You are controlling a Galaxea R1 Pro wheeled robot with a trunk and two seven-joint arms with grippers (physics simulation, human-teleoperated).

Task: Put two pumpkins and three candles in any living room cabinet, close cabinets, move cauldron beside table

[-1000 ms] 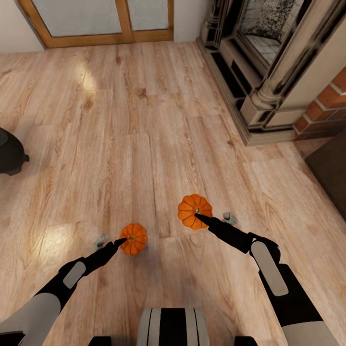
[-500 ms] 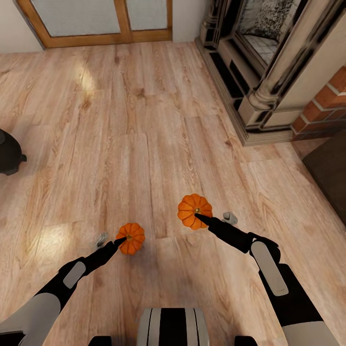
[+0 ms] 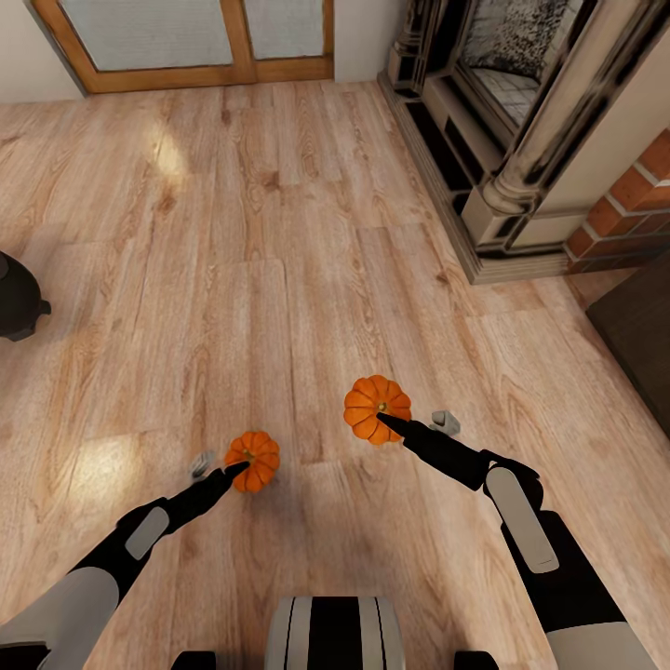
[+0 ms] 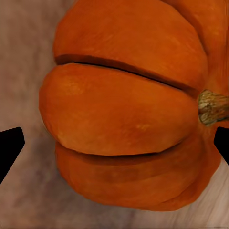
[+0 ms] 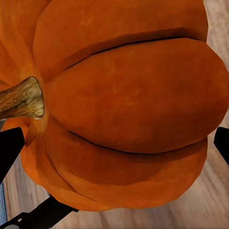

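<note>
Left gripper (image 3: 223, 469) open at small pumpkin (image 3: 253, 459); right gripper (image 3: 402, 426) clamped on larger pumpkin (image 3: 376, 408); cauldron (image 3: 17, 296) far left.

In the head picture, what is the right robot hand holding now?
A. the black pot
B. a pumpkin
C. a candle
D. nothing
B: the left hand is open at one orange pumpkin, and the right hand is closed on the other pumpkin.

no readable text, no labels, no numbers, no signs anywhere
</note>
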